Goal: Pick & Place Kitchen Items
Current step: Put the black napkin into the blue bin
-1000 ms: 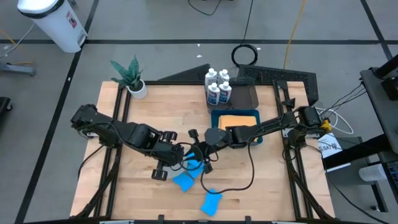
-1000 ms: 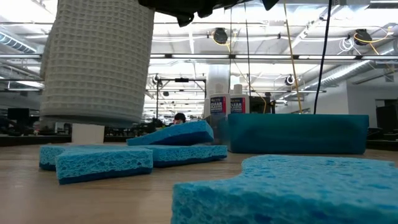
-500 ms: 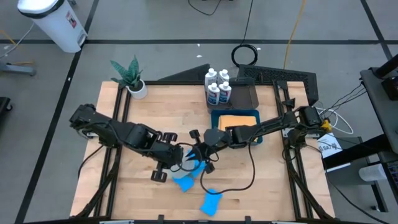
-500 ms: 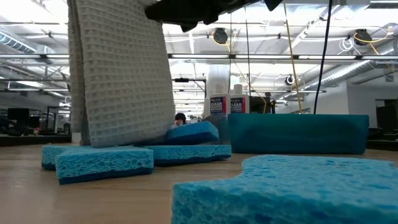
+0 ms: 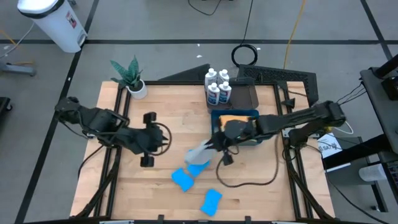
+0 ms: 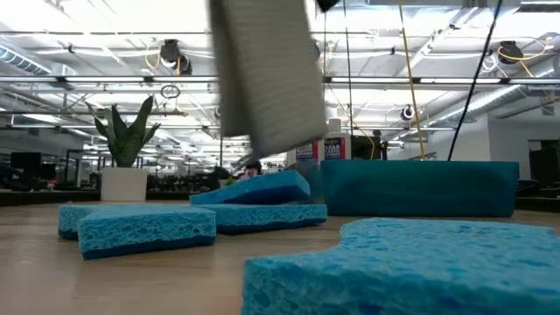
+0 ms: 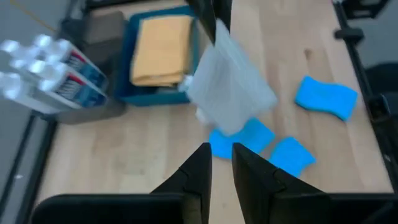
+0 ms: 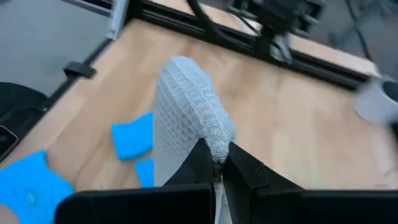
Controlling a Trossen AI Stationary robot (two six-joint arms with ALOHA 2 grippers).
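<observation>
High view: the right tool (image 5: pixel 216 144), clenched on the grey cloth (image 5: pixel 200 154), hangs it clear of the sponges (image 5: pixel 183 180) beside the blue bin (image 5: pixel 214 118), likely for dropping in; the left tool (image 5: pixel 148 140), nearly closed and empty, waits left.

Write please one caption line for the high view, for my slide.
Right gripper lifts a grey cloth above blue sponges; left gripper waits aside.

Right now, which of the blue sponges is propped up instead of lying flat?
The sponge farthest back, just left of the blue bin: it leans tilted on another sponge; the others lie flat.
</observation>
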